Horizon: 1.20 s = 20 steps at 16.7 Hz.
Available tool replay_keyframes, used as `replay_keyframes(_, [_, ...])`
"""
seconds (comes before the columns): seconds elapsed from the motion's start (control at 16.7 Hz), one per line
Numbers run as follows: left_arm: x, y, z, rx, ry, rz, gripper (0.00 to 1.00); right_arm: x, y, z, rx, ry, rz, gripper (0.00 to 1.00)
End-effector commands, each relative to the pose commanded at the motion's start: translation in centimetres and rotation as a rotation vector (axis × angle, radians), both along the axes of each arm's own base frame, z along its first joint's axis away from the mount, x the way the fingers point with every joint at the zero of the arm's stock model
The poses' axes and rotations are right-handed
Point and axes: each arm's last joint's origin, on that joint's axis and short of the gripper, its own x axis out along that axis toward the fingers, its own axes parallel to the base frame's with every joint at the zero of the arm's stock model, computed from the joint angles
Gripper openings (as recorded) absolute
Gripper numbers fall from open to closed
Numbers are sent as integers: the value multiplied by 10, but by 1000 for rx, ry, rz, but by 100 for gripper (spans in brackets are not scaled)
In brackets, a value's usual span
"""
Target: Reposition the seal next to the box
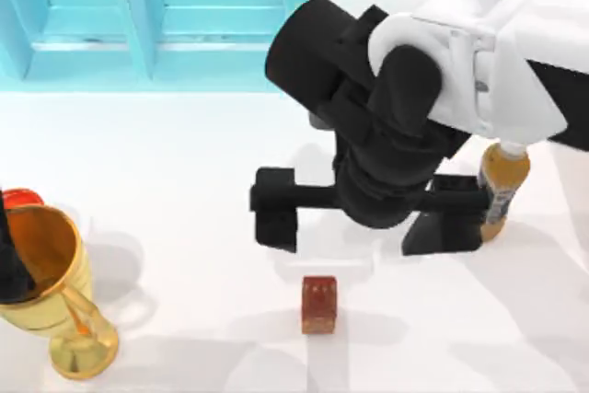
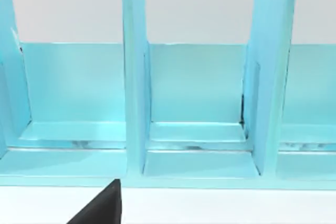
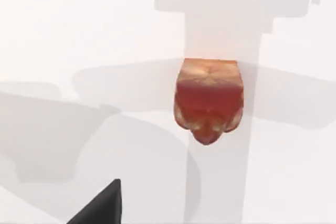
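The top view is showing, at the far left edge of the white table, a gold goblet standing upright with a small red thing just behind it; a dark shape at that edge is partly covering the cup, and I cannot tell what it is; along the back, on the left half, the light-blue box is lying with its upright dividers splitting it into compartments, and the left wrist view is facing those compartments from close by; whether the left gripper is spread or closed I cannot tell; near the middle front of the table the seal is standing upright and alone, well apart from the box; the right gripper is hovering above and just behind the seal with its jaws spread wide, grasping nothing; the right wrist view is looking down on the seal; farther right, an amber bottle is standing beside the right finger, partly hidden under the arm.
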Motion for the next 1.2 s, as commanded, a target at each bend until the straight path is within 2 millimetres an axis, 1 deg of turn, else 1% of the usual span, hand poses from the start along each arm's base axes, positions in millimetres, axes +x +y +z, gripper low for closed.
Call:
replay_keyframes(0.18, [0,0,0,0,0,0,100,10,27,-17,-77,77,-19,100])
replay_keyframes(0.3, [0,0,0,0,0,0,100,14,36,-24,-106,104,-29,100])
replay_keyframes(0.42, [0,0,0,0,0,0,100,16,39,-27,-114,113,-33,100])
replay_keyframes(0.66, [0,0,0,0,0,0,100,17,37,-26,-113,112,-37,100])
replay_keyframes(0.78, [0,0,0,0,0,0,100,17,38,-32,-116,114,-34,100])
replay_keyframes(0.9, [0,0,0,0,0,0,100,18,39,-50,-121,118,-32,100])
replay_keyframes(1.2, [0,0,0,0,0,0,100,18,41,-110,-105,105,-32,100])
